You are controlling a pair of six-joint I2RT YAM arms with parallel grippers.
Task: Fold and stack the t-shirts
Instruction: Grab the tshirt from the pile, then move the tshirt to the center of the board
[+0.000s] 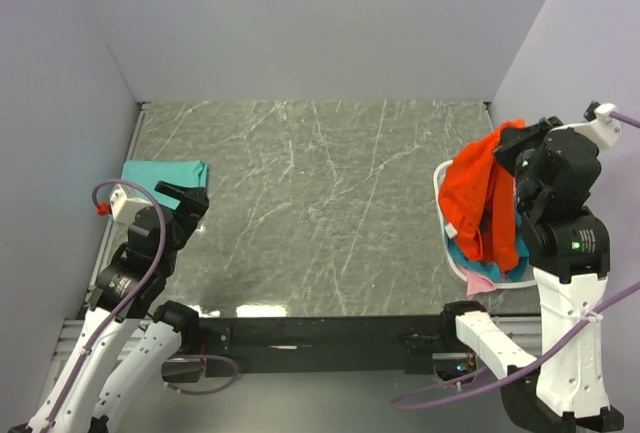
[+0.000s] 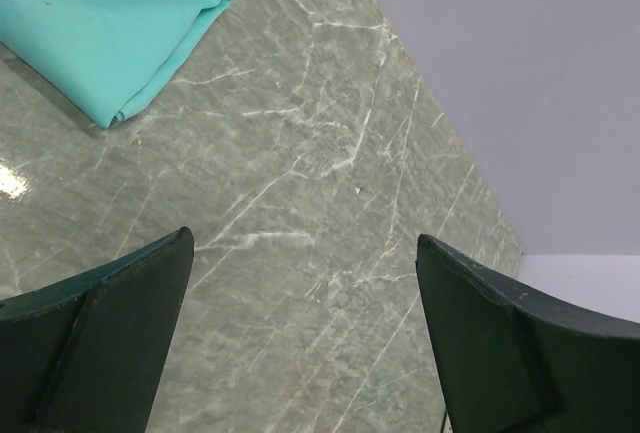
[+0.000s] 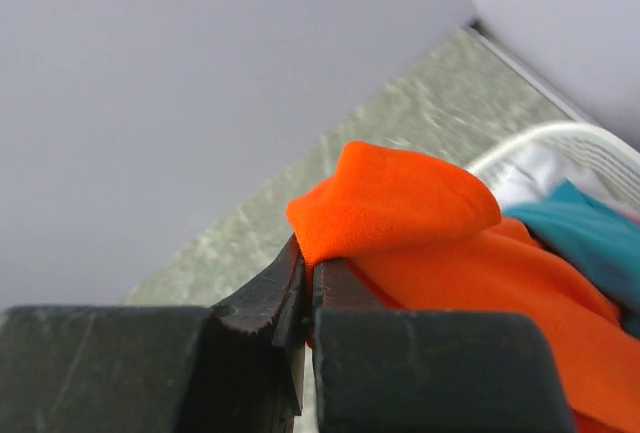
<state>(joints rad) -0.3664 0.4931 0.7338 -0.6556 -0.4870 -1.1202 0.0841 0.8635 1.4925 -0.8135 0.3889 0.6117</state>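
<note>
Crumpled orange-red t-shirt [image 1: 480, 198] pinched in right gripper [image 3: 308, 265], hanging below it; folded teal t-shirt [image 2: 110, 23] flat, ahead-left of left gripper [image 2: 305, 240].

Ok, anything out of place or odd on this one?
Nothing damaged or spilled. The folded teal shirt lies flat by the left edge of the table. The orange shirt hangs from the shut right gripper above the basket, as expected mid-pick. Only a bit of pink shirt droops over the basket's near rim.
</note>
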